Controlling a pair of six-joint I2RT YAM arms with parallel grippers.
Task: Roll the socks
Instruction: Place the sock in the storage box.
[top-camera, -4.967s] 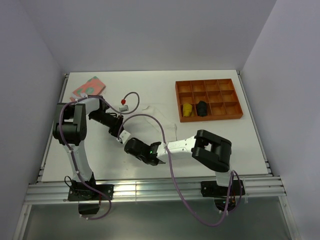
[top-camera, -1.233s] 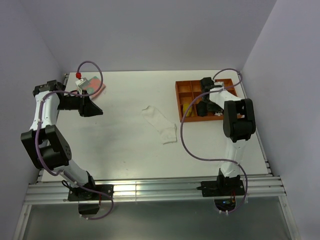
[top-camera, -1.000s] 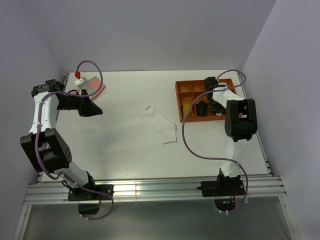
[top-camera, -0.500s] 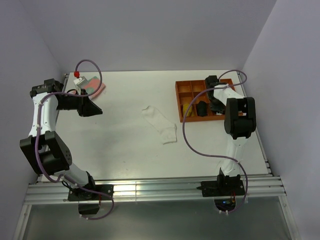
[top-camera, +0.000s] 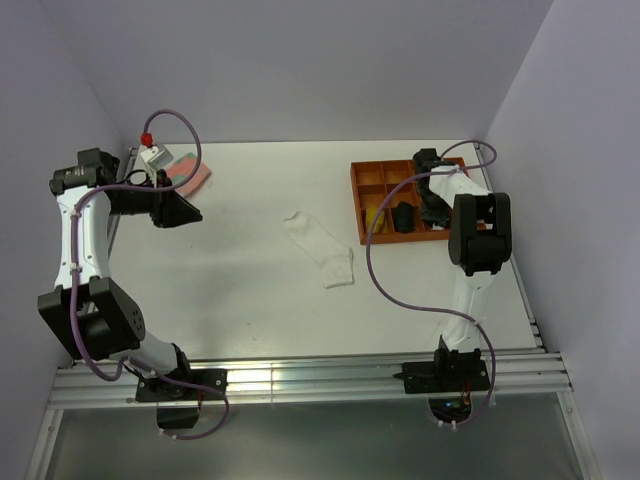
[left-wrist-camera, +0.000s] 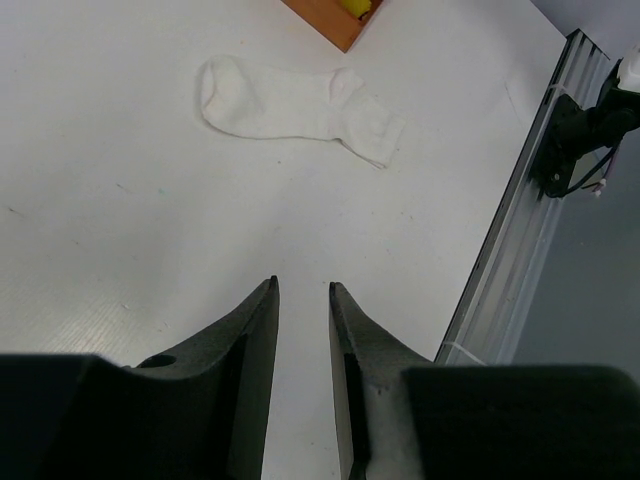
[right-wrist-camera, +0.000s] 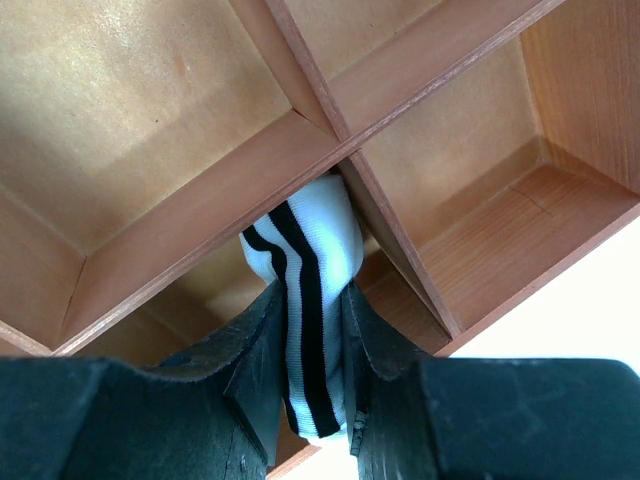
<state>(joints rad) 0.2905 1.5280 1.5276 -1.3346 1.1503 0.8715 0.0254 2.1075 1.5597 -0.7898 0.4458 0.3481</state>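
Right gripper (right-wrist-camera: 308, 300): clamped on striped sock (right-wrist-camera: 298, 235), over tray (right-wrist-camera: 190, 240), far right corner of worktop (top-camera: 250, 300). Left gripper (left-wrist-camera: 302, 292): jaws slightly parted, holding nothing. Plain sock (left-wrist-camera: 285, 105): flat, mid-worktop.

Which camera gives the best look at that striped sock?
The right wrist view: the striped sock fills the middle, pinched in the right gripper over the orange tray. From the top view the right arm hides it; the left wrist view misses it.

A plain white sock (top-camera: 320, 248) lies flat mid-table, toe toward eleven o'clock, cuff toward five. At two o'clock, a bunched white striped sock (right-wrist-camera: 300, 240) sits pinched in the right gripper (right-wrist-camera: 308, 300), pressed against a tray (right-wrist-camera: 200, 195) divider.
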